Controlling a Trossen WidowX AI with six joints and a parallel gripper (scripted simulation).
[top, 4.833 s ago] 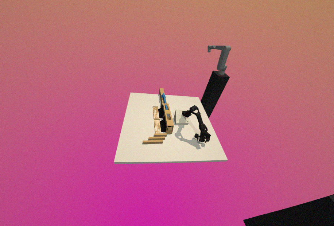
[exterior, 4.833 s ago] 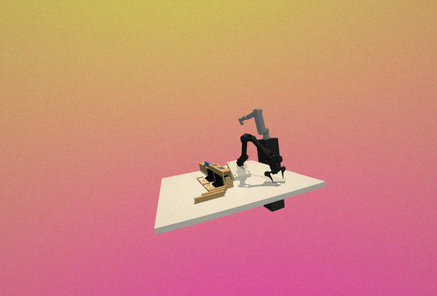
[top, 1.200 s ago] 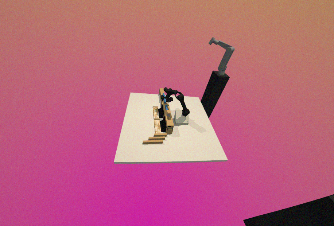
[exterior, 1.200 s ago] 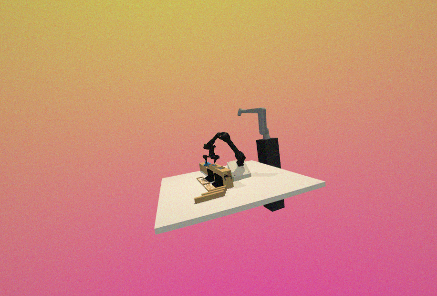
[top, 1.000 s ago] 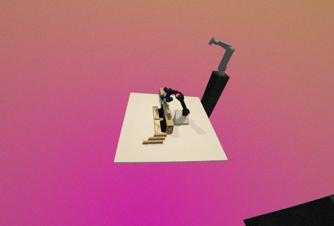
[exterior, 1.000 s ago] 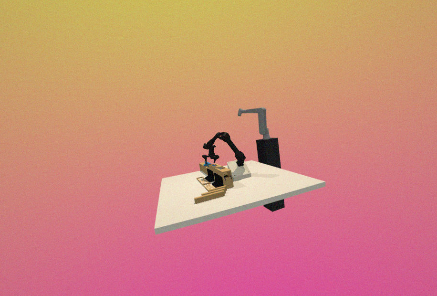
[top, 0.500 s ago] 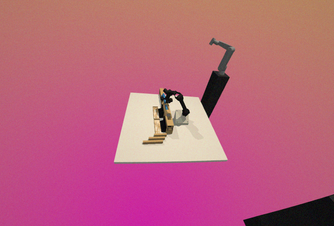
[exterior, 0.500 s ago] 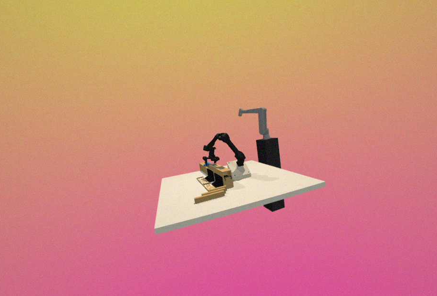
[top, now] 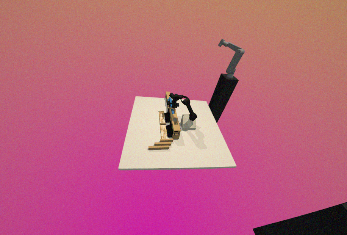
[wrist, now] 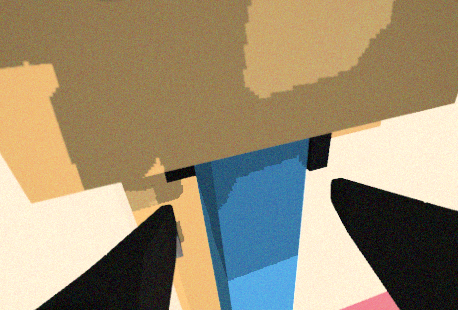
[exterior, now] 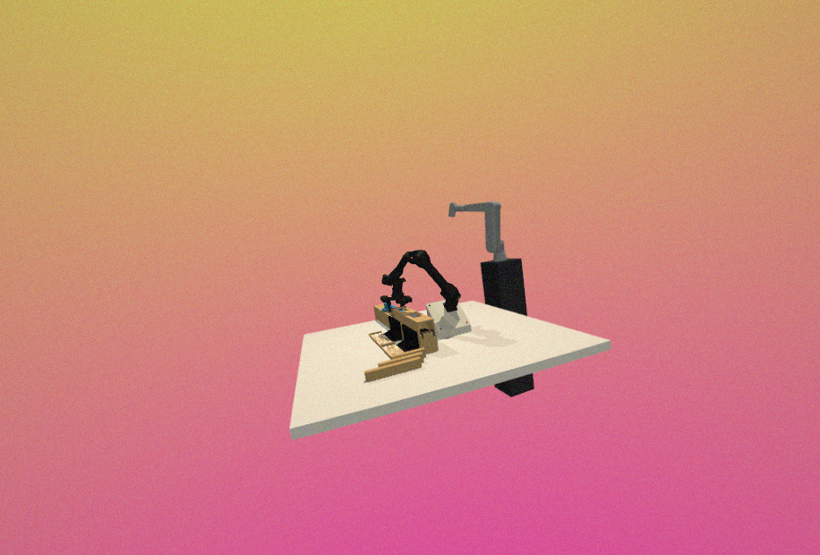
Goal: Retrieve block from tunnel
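Since the blue handle [top: 169, 99] [exterior: 386, 305] [wrist: 263, 215] runs lengthwise between the fingers, touching neither, closing across it looks right. Gripper [top: 172, 106] [exterior: 396, 308] [wrist: 253, 201] part-open, holding nothing. Block not visible, presumably inside the wooden tunnel [top: 176, 127] [exterior: 419, 319] [wrist: 156, 110].

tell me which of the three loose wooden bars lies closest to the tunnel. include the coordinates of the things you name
The bar [top: 166, 140] at the top of the stepped row in the top view; the other two lie progressively farther from the tunnel [top: 175, 127] [exterior: 429, 323].

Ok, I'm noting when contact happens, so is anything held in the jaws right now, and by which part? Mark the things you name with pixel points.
Nothing is held: the jaws stand open around the blue bar [wrist: 261, 215], a gap on either side.
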